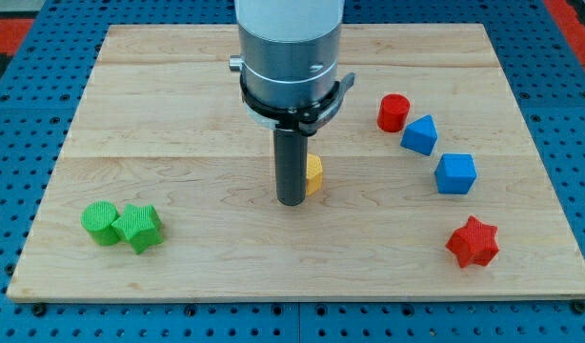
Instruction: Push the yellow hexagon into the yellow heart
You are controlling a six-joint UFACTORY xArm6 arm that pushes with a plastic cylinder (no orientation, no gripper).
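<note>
Near the surface [178, 276] centre, my tip [292, 202] is planted beside the yellow hexagon [313, 175], touching it; the yellow heart is hidden, perhaps behind the rod, so completion cannot be judged.

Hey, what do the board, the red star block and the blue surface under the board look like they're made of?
The pale board looks like light wood, matte, with visible grain and plank seams. The red star block seems to be plastic, possibly 3D-printed; its faces look faintly ridged. The blue perforated surface shows a regular grid of holes; painted metal or plastic, I can't tell which.
</note>
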